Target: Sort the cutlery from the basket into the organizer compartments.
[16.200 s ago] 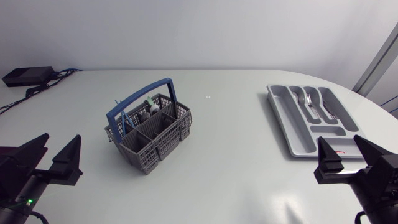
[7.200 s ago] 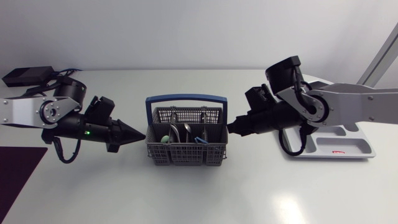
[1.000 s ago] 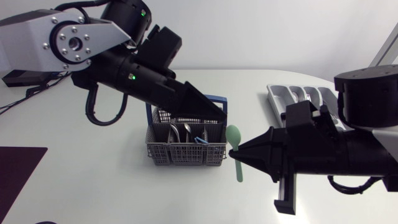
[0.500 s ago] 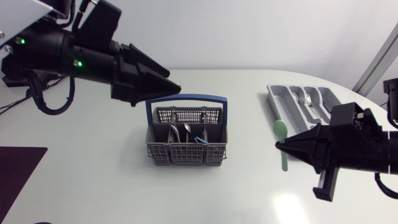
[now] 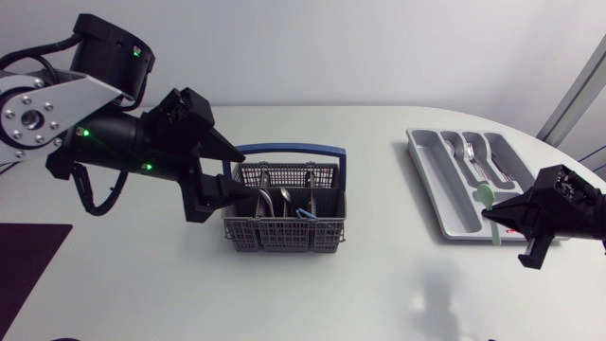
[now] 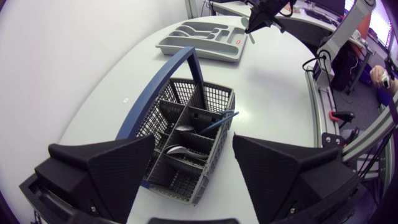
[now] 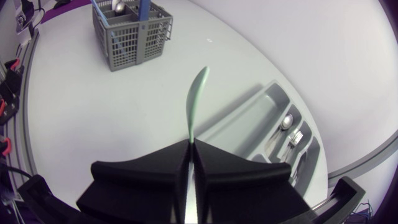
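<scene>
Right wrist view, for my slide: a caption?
Right gripper shut on a green spoon near the organizer, basket beyond.

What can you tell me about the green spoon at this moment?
The green spoon is pale mint and looks plastic, with an oval bowl and a slim handle. It is off the table, clamped by the handle between the shut jaws of the right arm, bowl pointing away from them. From above, the handle overlaps the edge of the organizer. Nothing else touches it.
</scene>
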